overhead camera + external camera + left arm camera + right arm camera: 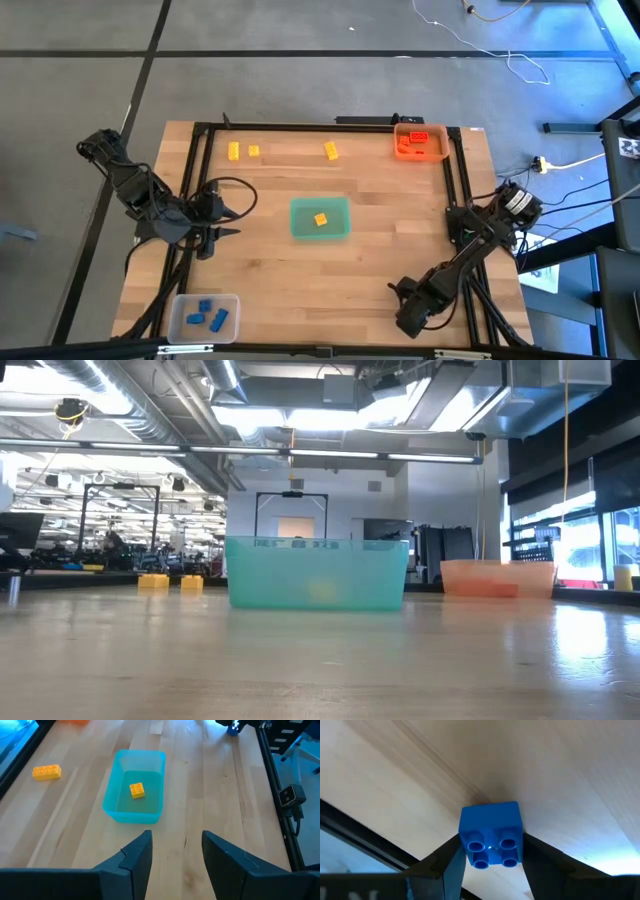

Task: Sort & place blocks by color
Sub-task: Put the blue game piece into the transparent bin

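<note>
Three yellow blocks (253,151) still await you, while the right gripper (491,857) closes around a blue block (491,835), left gripper (177,851) open and empty

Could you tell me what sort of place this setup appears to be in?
Probably a large robotics lab or workshop: exposed ceiling ducts, rows of workstations behind the wooden table, and loose cables on the concrete floor.
</note>
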`<state>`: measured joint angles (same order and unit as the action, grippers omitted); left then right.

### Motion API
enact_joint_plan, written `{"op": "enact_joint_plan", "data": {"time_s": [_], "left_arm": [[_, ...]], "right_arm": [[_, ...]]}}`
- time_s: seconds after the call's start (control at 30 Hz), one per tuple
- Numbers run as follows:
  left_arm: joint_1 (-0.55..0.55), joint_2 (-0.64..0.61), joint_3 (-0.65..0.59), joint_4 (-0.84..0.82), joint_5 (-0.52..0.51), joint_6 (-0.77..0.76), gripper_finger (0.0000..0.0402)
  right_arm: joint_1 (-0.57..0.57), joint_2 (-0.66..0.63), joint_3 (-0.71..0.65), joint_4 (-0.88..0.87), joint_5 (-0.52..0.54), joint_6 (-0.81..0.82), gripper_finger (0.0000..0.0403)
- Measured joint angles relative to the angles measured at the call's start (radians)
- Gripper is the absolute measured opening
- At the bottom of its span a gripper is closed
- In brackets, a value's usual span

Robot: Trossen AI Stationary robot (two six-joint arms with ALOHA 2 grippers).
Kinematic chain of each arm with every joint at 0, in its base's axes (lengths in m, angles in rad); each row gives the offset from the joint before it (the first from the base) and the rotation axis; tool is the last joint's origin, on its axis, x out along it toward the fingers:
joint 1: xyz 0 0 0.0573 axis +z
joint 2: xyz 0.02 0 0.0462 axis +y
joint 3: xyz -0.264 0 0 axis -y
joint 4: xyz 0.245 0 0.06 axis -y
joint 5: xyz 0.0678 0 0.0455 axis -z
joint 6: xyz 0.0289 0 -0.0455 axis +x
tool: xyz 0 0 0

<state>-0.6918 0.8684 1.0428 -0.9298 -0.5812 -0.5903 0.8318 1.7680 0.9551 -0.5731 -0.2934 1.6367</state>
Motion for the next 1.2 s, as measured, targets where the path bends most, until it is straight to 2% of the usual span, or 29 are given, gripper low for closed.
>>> {"op": "enact_joint_plan", "data": {"time_s": [0.07, 0.43, 0.57, 0.77, 0.87, 0.97, 1.1, 1.2], "left_arm": [[0.0, 0.0, 0.0, 0.0, 0.0, 0.0, 0.0161], [0.0, 0.0, 0.0, 0.0, 0.0, 0.0, 0.0161], [0.0, 0.002, 0.0, 0.0, 0.0, 0.0, 0.0161], [0.0, 0.015, 0.0, 0.027, -0.002, 0.007, 0.0161], [0.0, 0.052, 0.001, 0.063, 0.0, 0.161, 0.0161], [0.0, 0.098, 0.001, 0.127, -0.002, 0.372, 0.0161], [0.014, 0.175, 0.001, 0.262, -0.004, 0.686, 0.0161], [0.034, 0.24, 0.001, 0.365, -0.003, 0.923, 0.0161]], "right_arm": [[-0.006, 0.001, 0.012, 0.004, 0.022, -0.001, 0.0179], [-0.091, 0.001, 0.16, -0.007, 0.284, -0.107, 0.0179], [-0.132, -0.001, 0.236, -0.038, 0.408, -0.192, 0.0179], [-0.213, -0.002, 0.362, -0.089, 0.629, -0.411, 0.0179], [-0.258, -0.003, 0.417, -0.089, 0.706, -0.545, 0.0179], [-0.309, -0.003, 0.457, -0.058, 0.719, -0.676, 0.0179], [-0.371, -0.003, 0.479, 0.064, 0.688, -0.861, 0.0179], [-0.407, -0.003, 0.48, 0.181, 0.604, -0.972, 0.0179]]}}
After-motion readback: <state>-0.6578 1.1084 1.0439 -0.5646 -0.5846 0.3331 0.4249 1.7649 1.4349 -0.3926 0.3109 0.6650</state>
